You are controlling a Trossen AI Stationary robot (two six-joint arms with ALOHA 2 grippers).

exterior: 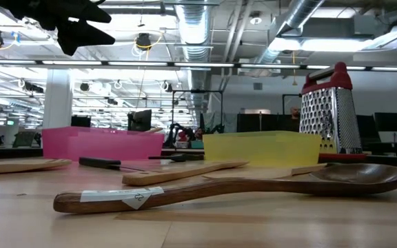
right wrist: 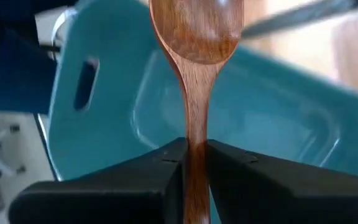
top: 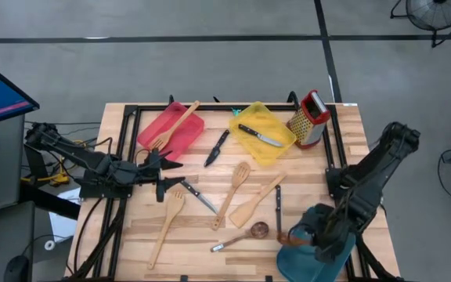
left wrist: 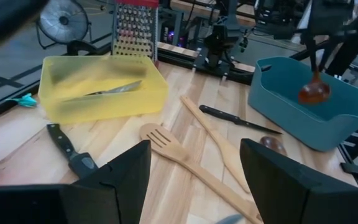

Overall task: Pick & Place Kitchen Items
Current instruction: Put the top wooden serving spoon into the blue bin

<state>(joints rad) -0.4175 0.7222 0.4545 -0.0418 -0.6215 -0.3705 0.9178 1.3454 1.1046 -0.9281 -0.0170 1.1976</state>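
Gripping a brown wooden spoon (right wrist: 196, 74) by its handle, my right gripper (right wrist: 194, 163) hangs over the teal tray (right wrist: 110, 99) at the table's near right corner, bowl end pointing down into the tray (no contact with the tray floor that I can make out). My left gripper (left wrist: 194, 180) waits with fingers spread wide above the table's left side, beside the red tray (top: 172, 129). Ahead of it lie a slotted wooden turner (left wrist: 185, 155), a wooden spatula (left wrist: 219, 146), two black-handled knives (left wrist: 70, 152) and the yellow tray (left wrist: 101, 87).

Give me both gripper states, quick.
Left gripper: open, empty, above the table's left side.
Right gripper: shut on a wooden spoon, over the teal bin.
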